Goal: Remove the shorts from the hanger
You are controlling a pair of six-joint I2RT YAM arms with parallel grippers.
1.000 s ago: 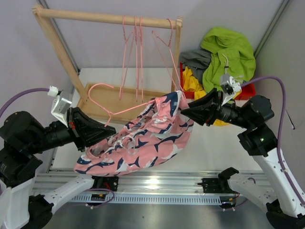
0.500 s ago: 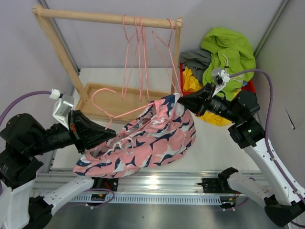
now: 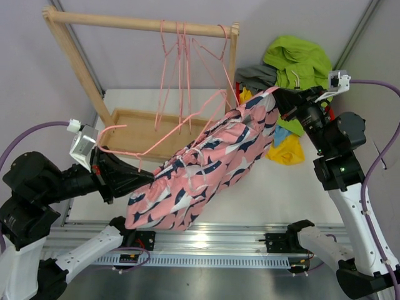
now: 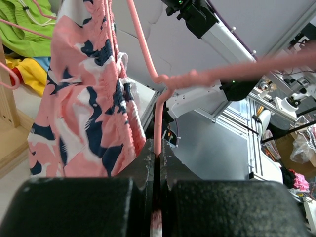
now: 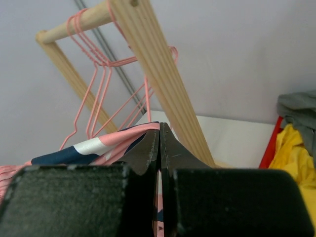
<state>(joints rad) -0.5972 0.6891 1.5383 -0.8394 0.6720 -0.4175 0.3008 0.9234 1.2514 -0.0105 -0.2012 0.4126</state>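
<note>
The pink shorts with navy-and-white pattern [image 3: 206, 162] hang stretched in the air between my two grippers. My left gripper [image 3: 147, 179] is shut on the wire of a pink hanger [image 3: 164, 141] that still passes through the shorts' waist. In the left wrist view the fingers clamp the hanger wire [image 4: 158, 123], with the shorts [image 4: 84, 98] beside it. My right gripper [image 3: 281, 105] is shut on the shorts' upper edge by the rack's right post. In the right wrist view the fabric [image 5: 94, 147] runs into the closed fingers [image 5: 143, 150]. Lime green [image 3: 300, 61], grey [image 3: 255, 75] and yellow shorts [image 3: 289, 150] lie piled at the back right.
A wooden rack [image 3: 137, 24] with several empty pink hangers [image 3: 181, 62] stands at the back, its base tray [image 3: 144, 125] on the table. Its right post [image 5: 158, 64] is close beside my right gripper. A red bin edge [image 3: 240, 94] shows under the pile.
My right gripper has pulled the shorts' edge up and to the right toward the pile, stretching them out. The hanger has tilted, and my left gripper keeps its hold.
</note>
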